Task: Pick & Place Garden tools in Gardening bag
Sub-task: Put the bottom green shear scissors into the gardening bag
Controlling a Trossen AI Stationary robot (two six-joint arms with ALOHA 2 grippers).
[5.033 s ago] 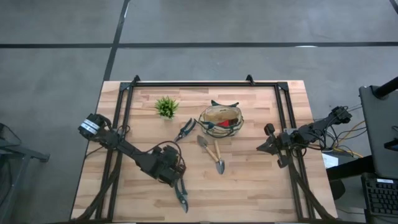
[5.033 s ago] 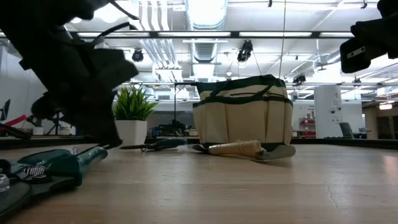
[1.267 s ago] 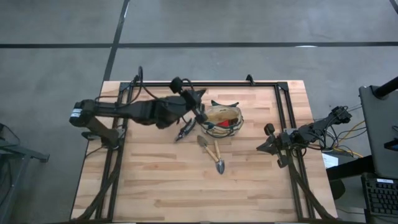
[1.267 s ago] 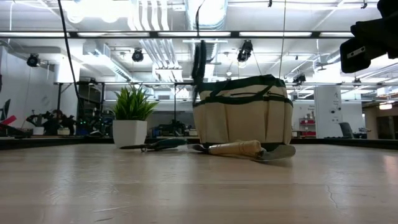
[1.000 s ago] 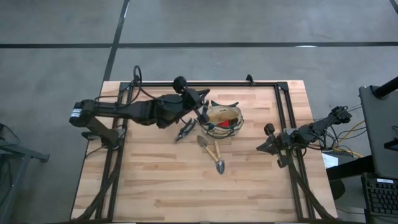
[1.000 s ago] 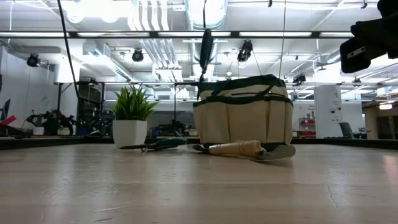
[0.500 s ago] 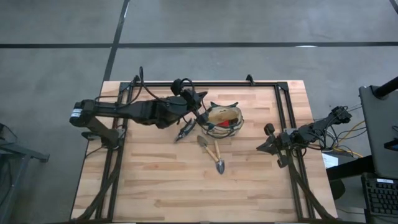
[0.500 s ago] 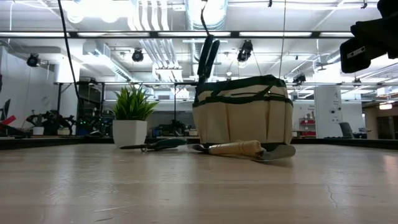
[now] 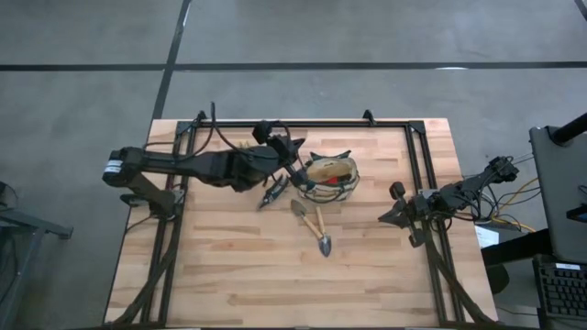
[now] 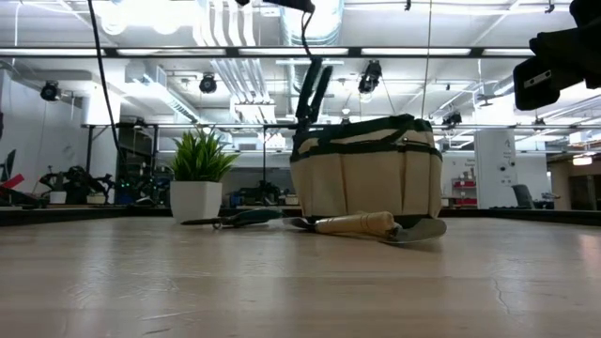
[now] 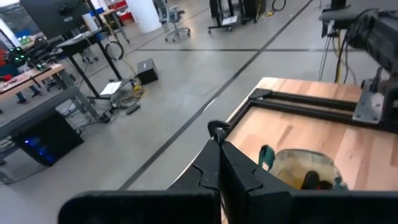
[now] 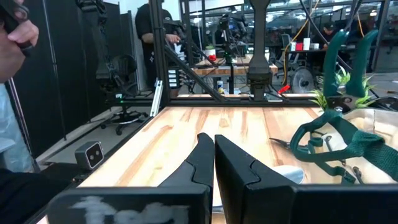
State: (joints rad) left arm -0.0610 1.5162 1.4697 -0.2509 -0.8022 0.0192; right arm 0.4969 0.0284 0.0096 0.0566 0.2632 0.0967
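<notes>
The bench (image 9: 229,266) is seen largely bare across its near half and along the left side, with the items gathered toward the far centre inside the black frame rails (image 9: 303,125). The gardening bag (image 9: 326,177) stands at the far centre, mouth upward. The left arm is stretched across from the left edge, and the left gripper (image 9: 292,167) is held above the bag's left rim, clamped on a pair of dark pruning shears (image 10: 312,89) that stands nearly upright with its lower end at the rim. Compared with half a second before, the shears are seen lower and closer to the bag. The right gripper (image 9: 389,214) is parked near the right rail, fingers closed on nothing, well apart from the bag. A second pair of shears (image 9: 271,192) lies just left of the bag; two wooden-handled trowels lie just in front of it. A small potted plant (image 10: 197,174) stands to the left.
</notes>
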